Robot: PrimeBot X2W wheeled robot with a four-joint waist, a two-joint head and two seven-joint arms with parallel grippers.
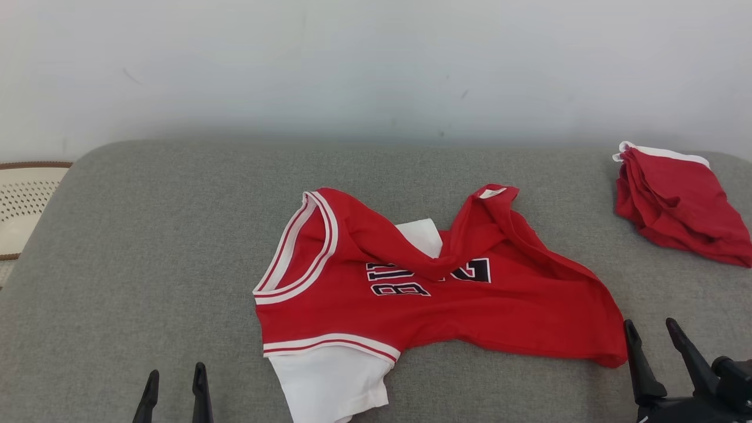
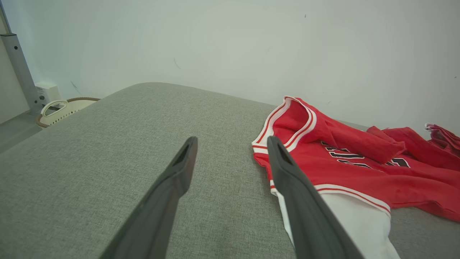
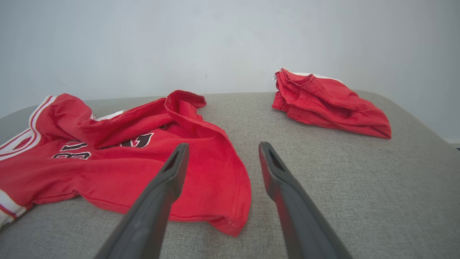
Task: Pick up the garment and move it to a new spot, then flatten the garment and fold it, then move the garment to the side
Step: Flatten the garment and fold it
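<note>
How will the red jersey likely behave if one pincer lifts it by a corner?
Probably floppy: the jersey lies rumpled, a flap folded over its lettering. Likely light: thin cloth. It may drag on the woven grey cushion.

A folded red cloth bundle with white trim [image 1: 675, 200] is lying at the far right of the grey fabric-covered table [image 1: 147, 247]. A cream perforated basket with a brown rim [image 1: 23, 205] is sitting beyond its left edge.

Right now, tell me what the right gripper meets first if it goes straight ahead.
Probably bare grey cushion: the open right gripper points into the gap between the red jersey and the folded red garment. Its jersey-side finger might brush the hem; depth is unclear.
</note>
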